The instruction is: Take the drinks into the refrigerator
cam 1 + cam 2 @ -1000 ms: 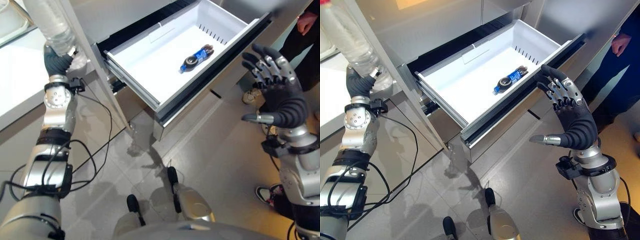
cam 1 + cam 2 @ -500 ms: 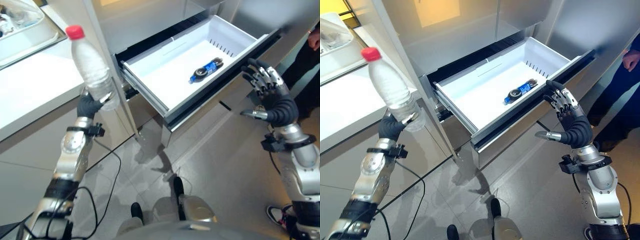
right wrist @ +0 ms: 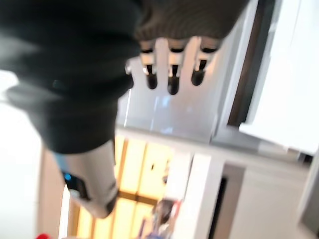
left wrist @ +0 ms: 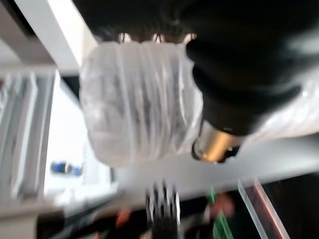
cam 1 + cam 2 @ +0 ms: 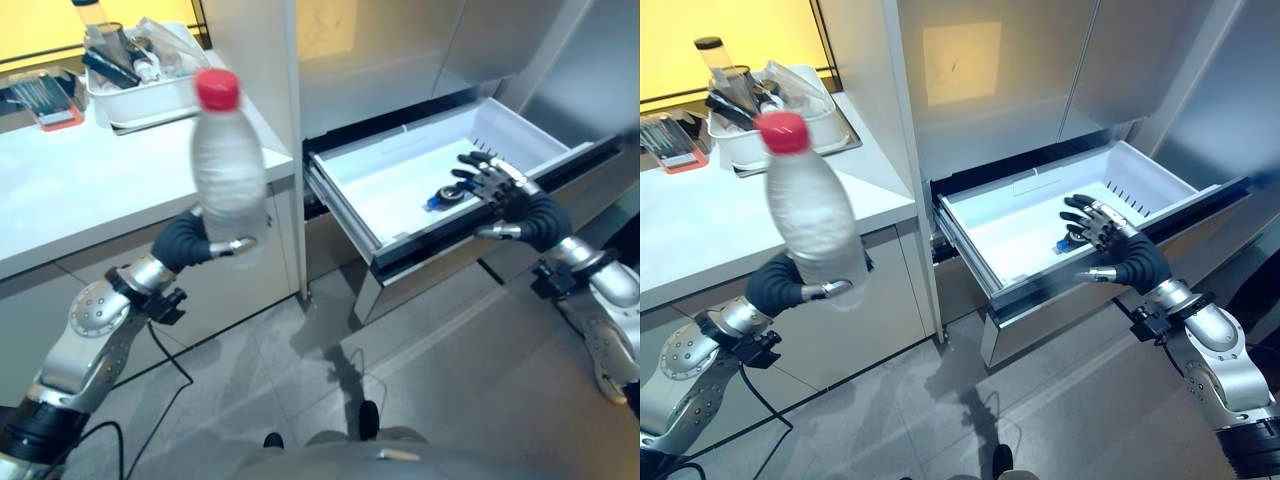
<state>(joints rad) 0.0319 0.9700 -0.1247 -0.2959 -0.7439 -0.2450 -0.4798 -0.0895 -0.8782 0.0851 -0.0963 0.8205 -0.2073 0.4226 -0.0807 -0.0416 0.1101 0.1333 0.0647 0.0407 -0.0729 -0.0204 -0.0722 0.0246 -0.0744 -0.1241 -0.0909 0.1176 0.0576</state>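
Carry step: left hand (image 5: 780, 285) fingers curled round upright water bottle (image 5: 810, 215). Right hand (image 5: 1120, 255), fingers spread, hovered over open drawer (image 5: 985, 260). Next move likely: swing bottle across, pass to right hand.

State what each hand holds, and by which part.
The left hand grips the red-capped water bottle upright by its lower body. The right hand holds nothing, its fingers spread over the open drawer.

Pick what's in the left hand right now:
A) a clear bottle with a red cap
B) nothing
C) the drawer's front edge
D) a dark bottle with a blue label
A: the left hand is curled round the lower part of an upright clear bottle with a red cap, beside the white counter; the dark, blue-labelled bottle lies in the open drawer.
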